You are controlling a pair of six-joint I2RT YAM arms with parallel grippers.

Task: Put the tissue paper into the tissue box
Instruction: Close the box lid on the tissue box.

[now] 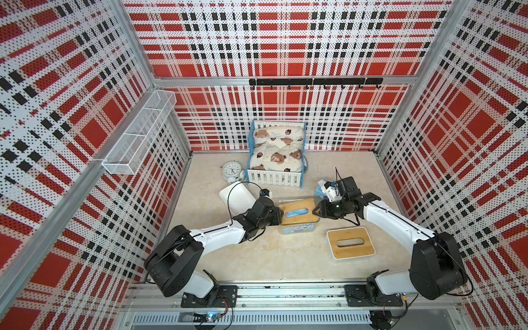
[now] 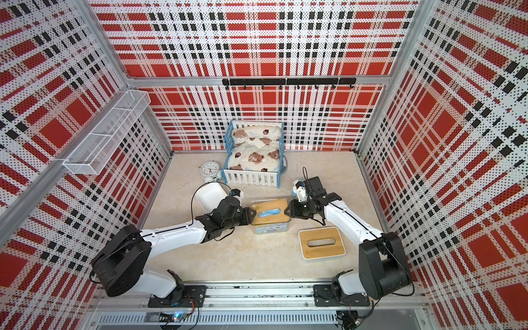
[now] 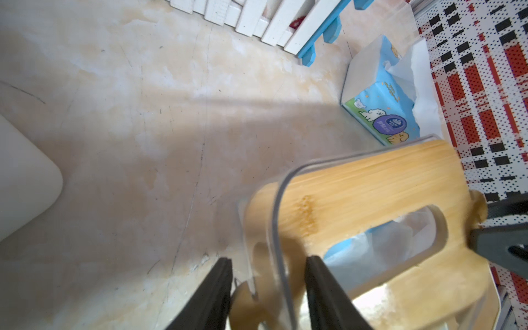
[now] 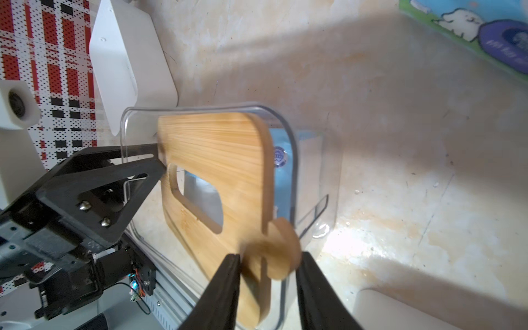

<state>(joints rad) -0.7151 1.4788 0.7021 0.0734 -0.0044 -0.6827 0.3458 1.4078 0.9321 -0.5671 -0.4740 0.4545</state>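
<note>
Right pincer [image 4: 268, 261] is closed on the end tab of the bamboo lid [image 4: 217, 148] at one end of the tissue box [image 4: 200, 107]. Left pincer [image 3: 270, 274] straddles the box's opposite end, half-open; I cannot tell whether it grips.

The clear tissue box [image 4: 328, 160] stands in the middle of the table. 1 tissue pack [image 2: 268, 213] lies inside it, its light-blue wrap showing through the lid's slot and, in both top views, through the front wall. The bamboo lid [image 1: 298, 204] has 1 oval slot and a round tab [image 4: 274, 248] at its end. It sits tilted over the rim and is not seated flat.

A 2nd tissue pack [image 3: 380, 114] lies on the table behind and to the right of the clear box, apart from it. Its wrap is light blue with cartoon dogs and a purple badge, and white sheets stick out of the top.

A white tissue box [image 1: 354, 253] with its bamboo lid flat on top stands to the front right, also apart.
</note>
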